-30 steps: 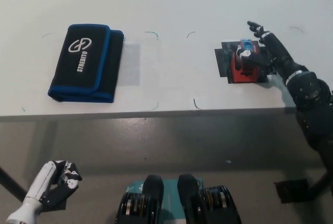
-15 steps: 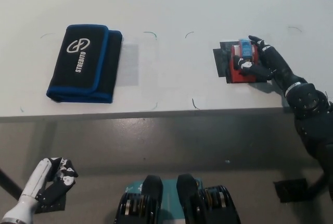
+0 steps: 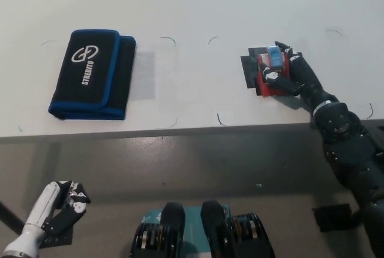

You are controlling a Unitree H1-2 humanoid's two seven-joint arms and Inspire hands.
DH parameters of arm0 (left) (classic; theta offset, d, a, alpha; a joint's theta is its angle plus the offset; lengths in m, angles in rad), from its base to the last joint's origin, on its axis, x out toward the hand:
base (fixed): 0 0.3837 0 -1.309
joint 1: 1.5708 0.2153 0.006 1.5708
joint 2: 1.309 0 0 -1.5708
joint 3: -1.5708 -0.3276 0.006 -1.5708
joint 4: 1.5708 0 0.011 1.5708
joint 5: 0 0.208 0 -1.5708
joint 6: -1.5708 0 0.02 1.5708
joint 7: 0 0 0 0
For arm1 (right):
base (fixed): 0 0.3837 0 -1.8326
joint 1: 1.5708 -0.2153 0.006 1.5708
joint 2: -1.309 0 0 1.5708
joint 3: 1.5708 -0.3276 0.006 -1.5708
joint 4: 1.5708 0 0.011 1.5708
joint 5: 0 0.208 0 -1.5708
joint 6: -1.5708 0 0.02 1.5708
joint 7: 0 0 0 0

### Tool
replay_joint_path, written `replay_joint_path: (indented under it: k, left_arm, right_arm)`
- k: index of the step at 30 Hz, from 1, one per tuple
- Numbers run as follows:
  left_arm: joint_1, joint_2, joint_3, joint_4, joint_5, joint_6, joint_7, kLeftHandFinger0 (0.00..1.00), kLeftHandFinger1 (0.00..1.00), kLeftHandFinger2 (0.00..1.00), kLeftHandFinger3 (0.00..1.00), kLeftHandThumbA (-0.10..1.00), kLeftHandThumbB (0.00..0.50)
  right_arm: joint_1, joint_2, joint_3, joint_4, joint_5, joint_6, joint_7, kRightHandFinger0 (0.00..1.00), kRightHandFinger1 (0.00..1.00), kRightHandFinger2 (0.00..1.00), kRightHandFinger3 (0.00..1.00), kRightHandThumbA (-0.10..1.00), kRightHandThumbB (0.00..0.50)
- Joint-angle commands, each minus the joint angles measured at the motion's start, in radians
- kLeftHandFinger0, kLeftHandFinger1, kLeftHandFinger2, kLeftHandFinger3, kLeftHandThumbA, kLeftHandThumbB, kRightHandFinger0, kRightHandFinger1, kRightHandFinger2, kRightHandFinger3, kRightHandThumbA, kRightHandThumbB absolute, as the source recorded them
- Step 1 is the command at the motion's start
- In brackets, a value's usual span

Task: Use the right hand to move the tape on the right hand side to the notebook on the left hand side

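Note:
The notebook (image 3: pixel 90 72) is a black case with a blue border, lying flat at the table's left. The tape (image 3: pixel 268 66), a red dispenser with a blue top, sits on a black mat (image 3: pixel 248 68) at the right. My black right hand (image 3: pixel 294 73) reaches in from the right and is open around the tape, thumb on its left and fingers straight along its right side. The tape still rests on the mat. My white left hand (image 3: pixel 59 205) hangs at the lower left, below the table, loosely curled and holding nothing.
The white table (image 3: pixel 192 99) has faint pencil corner marks between notebook and tape. Its front edge (image 3: pixel 180 127) runs across the middle of the picture, with grey floor below.
My right hand went from fingers stretched out beside the tape to lower down around it, still open. The whole picture has shifted slightly, so the camera moved. The left hand stayed about where it was.

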Motion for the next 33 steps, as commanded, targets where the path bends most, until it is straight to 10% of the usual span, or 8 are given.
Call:
replay_joint_path:
  k: [1,33]
  left_arm:
    - [-0.016,0.012,0.005,-0.029,0.001,-0.018,-0.007,0.09,0.12,0.27,0.37,-0.1,0.392]
    - [-0.043,0.011,-0.009,-0.051,0.024,-0.002,-0.022,0.09,0.13,0.28,0.37,-0.1,0.366]
  right_arm:
    - [-0.044,0.06,0.012,0.025,0.015,-0.031,0.014,1.0,1.0,1.0,1.0,0.67,0.496]
    - [-0.038,0.26,0.102,0.086,-0.003,-0.013,-0.021,1.0,1.0,1.0,1.0,0.8,0.5]
